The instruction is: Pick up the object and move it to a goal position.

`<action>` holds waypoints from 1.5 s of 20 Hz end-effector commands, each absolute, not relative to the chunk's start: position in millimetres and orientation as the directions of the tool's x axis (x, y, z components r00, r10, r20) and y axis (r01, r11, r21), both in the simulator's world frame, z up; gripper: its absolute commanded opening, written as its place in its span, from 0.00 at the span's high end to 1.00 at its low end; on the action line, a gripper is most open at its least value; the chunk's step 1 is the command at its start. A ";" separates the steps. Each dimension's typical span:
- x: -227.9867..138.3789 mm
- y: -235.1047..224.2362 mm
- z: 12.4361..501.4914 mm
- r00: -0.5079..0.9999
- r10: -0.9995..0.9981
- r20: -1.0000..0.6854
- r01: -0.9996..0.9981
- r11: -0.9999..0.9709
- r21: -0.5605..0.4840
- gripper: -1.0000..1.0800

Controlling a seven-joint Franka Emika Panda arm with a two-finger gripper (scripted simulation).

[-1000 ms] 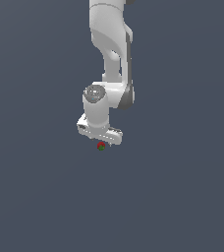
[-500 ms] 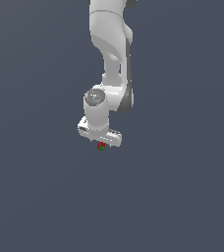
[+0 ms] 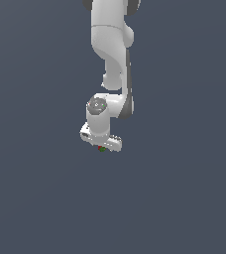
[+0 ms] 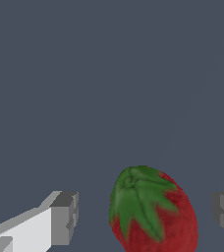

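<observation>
Strawberry (image 4: 153, 211) between the hand's (image 4: 143, 214) spread fingers, untouched.

Your exterior view looks from well back and above, taking in the lower arm (image 3: 112, 59) down to the claw (image 3: 101, 145) against plain grey. Your wrist view sits right behind the claw, facing along its fingers (image 4: 60, 219). Both views share the strawberry (image 4: 151, 209).

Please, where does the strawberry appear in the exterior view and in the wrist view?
Exterior view: the strawberry is a tiny red and green spot just under the white gripper.
Wrist view: the strawberry looks large, between the two fingers, with a gap on each side.
Shared landmark: the gripper.
</observation>
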State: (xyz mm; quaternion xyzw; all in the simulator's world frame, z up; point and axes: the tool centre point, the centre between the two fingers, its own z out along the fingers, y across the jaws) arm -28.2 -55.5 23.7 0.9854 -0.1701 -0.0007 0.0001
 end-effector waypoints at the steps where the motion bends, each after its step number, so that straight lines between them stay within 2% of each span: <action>1: -27.6 -55.5 22.6 0.942 -0.335 0.000 -0.335 -0.942 0.000 1.00; 17: -25.0 -56.3 34.7 0.942 -0.335 0.000 -0.335 -0.942 0.000 1.00; 23: -17.8 -60.0 68.7 0.942 -0.335 0.000 -0.335 -0.942 0.000 1.00; 30: -3.5 -67.0 132.7 0.942 -0.336 0.000 -0.336 -0.942 0.000 1.00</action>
